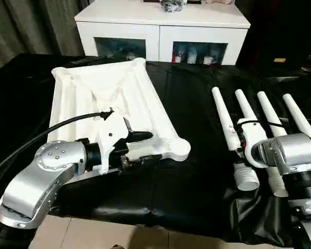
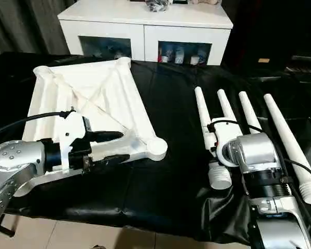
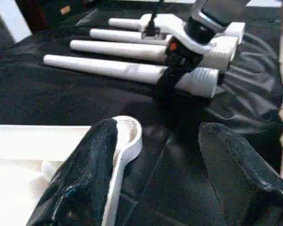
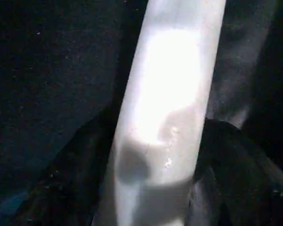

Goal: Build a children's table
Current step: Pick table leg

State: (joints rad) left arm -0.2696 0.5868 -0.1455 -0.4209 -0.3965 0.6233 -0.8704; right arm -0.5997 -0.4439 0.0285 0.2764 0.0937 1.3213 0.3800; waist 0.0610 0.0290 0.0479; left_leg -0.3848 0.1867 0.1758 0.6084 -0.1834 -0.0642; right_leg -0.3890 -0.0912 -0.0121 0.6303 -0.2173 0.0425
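Observation:
The white table top (image 1: 114, 93) lies upside down on the black cloth, ribbed X-braced underside up. My left gripper (image 1: 142, 148) is open at its near right corner, one finger above the rim and one out past it, beside the round corner socket (image 3: 129, 132). Four tapered white legs lie side by side on the right. My right gripper (image 3: 172, 77) reaches down over the leftmost leg (image 1: 223, 116) near its wide end and is shut on it, a finger on each side of the tube (image 4: 170, 94). That leg still rests on the cloth. The other legs (image 1: 272, 114) lie untouched.
A white cabinet (image 1: 160, 26) with glass doors stands behind the table. Black cloth (image 1: 192, 104) covers the work surface and hangs wrinkled over the front edge, above a tiled floor (image 1: 119, 233). A black cable (image 1: 52, 129) runs along my left forearm.

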